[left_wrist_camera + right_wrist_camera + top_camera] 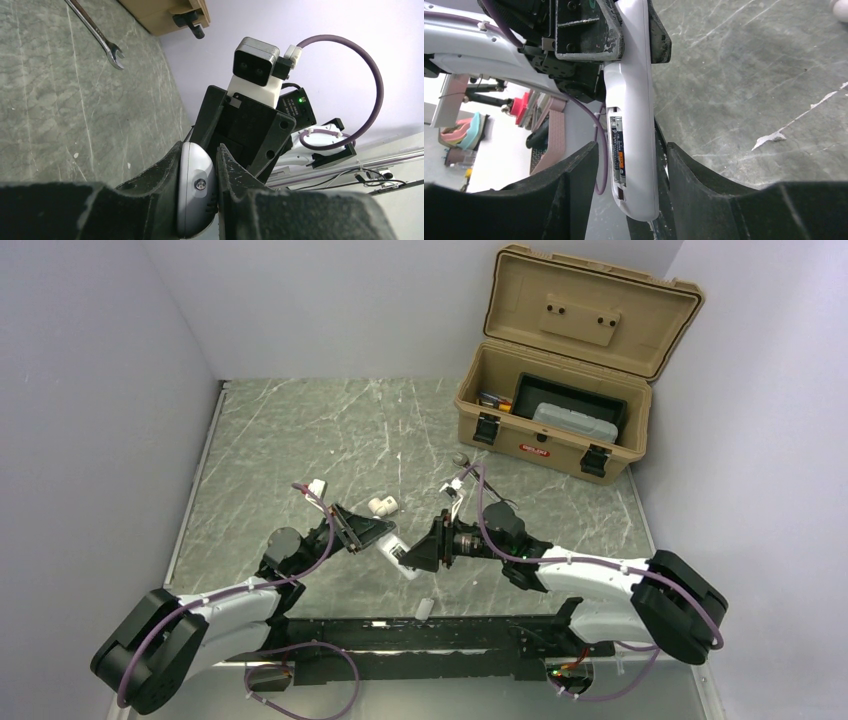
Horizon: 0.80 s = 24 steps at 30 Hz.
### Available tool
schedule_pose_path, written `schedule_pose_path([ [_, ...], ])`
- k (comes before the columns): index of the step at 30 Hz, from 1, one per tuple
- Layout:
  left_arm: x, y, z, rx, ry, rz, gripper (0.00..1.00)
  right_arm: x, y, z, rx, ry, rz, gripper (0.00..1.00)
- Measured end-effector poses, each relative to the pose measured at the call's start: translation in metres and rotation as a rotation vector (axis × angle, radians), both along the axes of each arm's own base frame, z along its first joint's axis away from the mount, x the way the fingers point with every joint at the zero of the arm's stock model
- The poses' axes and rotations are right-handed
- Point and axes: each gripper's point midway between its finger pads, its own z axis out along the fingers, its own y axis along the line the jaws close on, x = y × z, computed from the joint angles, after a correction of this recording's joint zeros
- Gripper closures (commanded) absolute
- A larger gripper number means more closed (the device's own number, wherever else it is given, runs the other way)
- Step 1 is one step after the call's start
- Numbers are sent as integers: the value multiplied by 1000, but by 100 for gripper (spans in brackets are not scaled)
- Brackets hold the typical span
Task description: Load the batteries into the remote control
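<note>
Left wrist – left gripper [200, 192] clamps remote control [194, 187]

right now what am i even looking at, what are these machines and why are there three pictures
These are two robot arms bolted to the near edge of a table, each ending in a two-finger hand. The wide picture comes from a fixed camera above and behind them, with the left arm on the left and the right arm on the right. The other two pictures come from small cameras on the wrists, so each shows its own black fingers up close.

The left hand is clamped on a white remote control, holding it above the table. The right hand has its fingers open on either side of the remote's other end, with a gap on one side.

On the table lie a white pipe fitting, a silver wrench, a small white piece and an open tan toolbox.
</note>
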Motion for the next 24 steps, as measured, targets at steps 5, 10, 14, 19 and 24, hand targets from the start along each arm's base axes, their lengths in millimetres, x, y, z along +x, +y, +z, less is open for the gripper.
schedule_pose_path([
  [5,1,-1,-4,8,12,0,100,2,-5,3,-13,-29,-25,39],
  [10,3,-2,-11,20,31,0,100,3,-8,4,-24,-43,-38,34],
  [14,2,-2,-13,21,32,0,100,6,-16,3,-57,-69,-76,31],
  [19,3,0,-14,31,23,5,100,14,-42,25,-66,-170,-193,32],
  [24,11,11,-23,48,35,40,100,10,-67,39,-80,-270,-240,41],
])
